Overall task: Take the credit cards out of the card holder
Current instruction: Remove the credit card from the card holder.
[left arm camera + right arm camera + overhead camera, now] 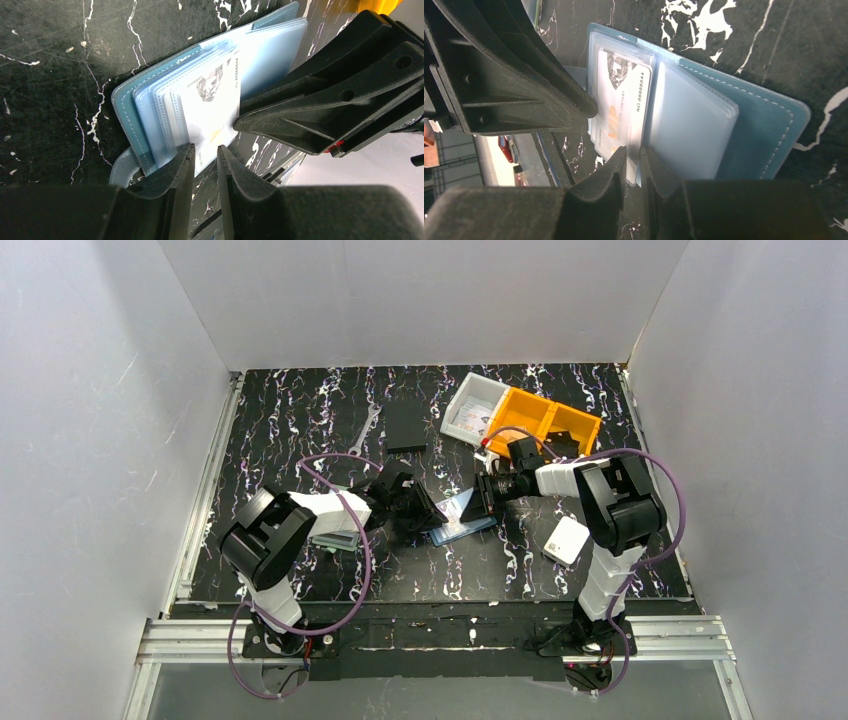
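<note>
While the blue card holder (462, 528) lies opened near the middle of the marbled table (300, 410), it is flanked at 9 o'clock by the left gripper (204, 162) and at 2 o'clock by the right gripper (631, 167). An orange bin (548, 420) is seen at 1 o'clock from the holder and a white rounded box (567, 540) at 4 o'clock.

A pale credit card (212, 115) marked VIP, with a small portrait, is seen in the uppermost clear pocket. In the left wrist view, the left fingers are held part open around the lower edge of this card. In the right wrist view, the right fingers are drawn in to a thin gap, nipping the edge of the pocket leaf. Whether card and plastic are both caught there cannot be resolved.

The step in hand is judged to be the withdrawal of this card.

- The leaf should be kept pinned by the right gripper while the card is drawn by the left.
- The pull should be directed along the pocket's length and kept flat, so that the card is not bent and the holder is not dragged.
- If plastic is caught in the left pinch, the whole holder is likely to be lifted, so the grip should be confined to the card alone.
</note>
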`<state>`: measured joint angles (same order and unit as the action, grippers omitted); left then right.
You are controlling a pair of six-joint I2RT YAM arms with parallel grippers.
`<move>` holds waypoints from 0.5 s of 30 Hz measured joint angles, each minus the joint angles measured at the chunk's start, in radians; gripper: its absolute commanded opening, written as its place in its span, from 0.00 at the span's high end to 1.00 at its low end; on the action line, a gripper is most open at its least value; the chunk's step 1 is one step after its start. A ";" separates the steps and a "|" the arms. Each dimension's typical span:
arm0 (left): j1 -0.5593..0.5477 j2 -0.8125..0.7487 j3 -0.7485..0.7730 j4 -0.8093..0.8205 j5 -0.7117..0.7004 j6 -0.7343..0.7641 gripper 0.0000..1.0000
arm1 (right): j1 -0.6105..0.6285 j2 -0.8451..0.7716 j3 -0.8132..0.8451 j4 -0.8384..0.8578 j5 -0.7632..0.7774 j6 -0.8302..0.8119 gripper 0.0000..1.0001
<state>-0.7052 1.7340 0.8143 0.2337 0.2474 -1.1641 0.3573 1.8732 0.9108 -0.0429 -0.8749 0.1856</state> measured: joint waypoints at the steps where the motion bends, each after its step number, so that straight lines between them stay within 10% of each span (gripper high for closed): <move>1: 0.001 0.002 0.000 0.002 0.003 -0.002 0.78 | -0.002 0.003 0.000 0.001 -0.002 0.003 0.79; 15: 0.005 0.013 -0.003 0.026 0.014 -0.011 0.79 | -0.055 0.037 -0.023 0.054 -0.066 0.072 0.99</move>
<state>-0.6998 1.7470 0.8112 0.2592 0.2619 -1.1751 0.3023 1.9102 0.8883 0.0113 -0.9413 0.2573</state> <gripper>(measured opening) 0.206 0.032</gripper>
